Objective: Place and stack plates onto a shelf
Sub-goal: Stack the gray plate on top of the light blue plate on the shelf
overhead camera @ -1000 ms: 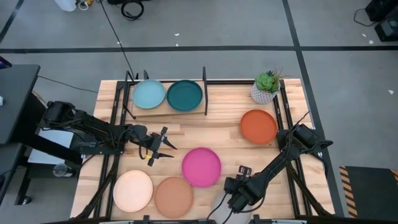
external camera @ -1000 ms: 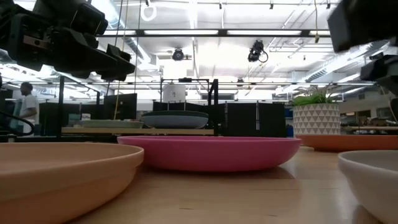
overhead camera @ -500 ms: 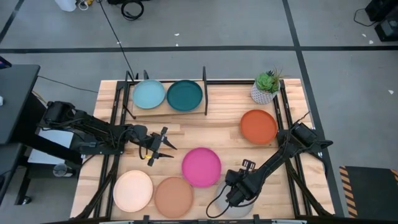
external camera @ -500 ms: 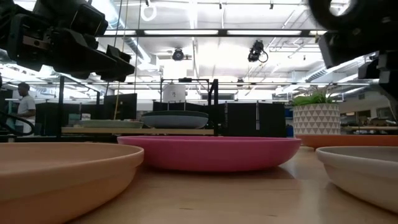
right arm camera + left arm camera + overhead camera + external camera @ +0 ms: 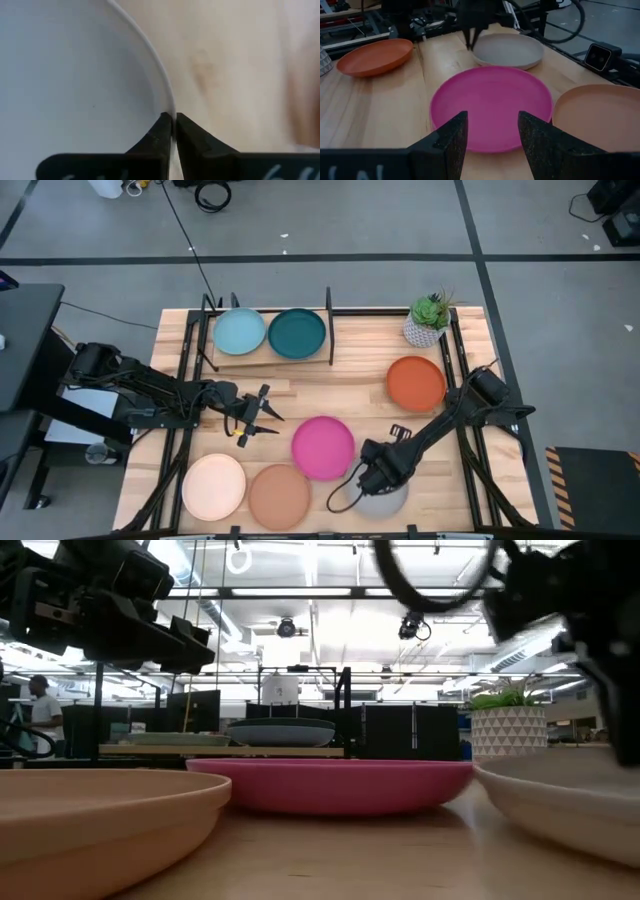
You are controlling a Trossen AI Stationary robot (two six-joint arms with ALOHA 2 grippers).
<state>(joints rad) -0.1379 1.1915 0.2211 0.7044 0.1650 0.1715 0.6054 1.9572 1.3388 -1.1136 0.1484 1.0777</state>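
Nearest you, your right hand (image 5: 372, 478) is clamped on the grey plate's (image 5: 384, 500) rim, just beside the pink plate (image 5: 323, 447). Left of the pink plate your left hand (image 5: 250, 418) hovers, fingers apart. Beyond it, the shelf (image 5: 268, 357) holds three plates; five wait on the worktop (image 5: 360, 395).

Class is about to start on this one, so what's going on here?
The right gripper is shut on the rim of the grey plate at the table's front edge, next to the magenta plate. The left gripper hangs open over the table's left half, holding nothing. The shelf at the back holds a light teal plate and a dark teal plate stacked on another. Orange, tan and peach plates lie on the table.
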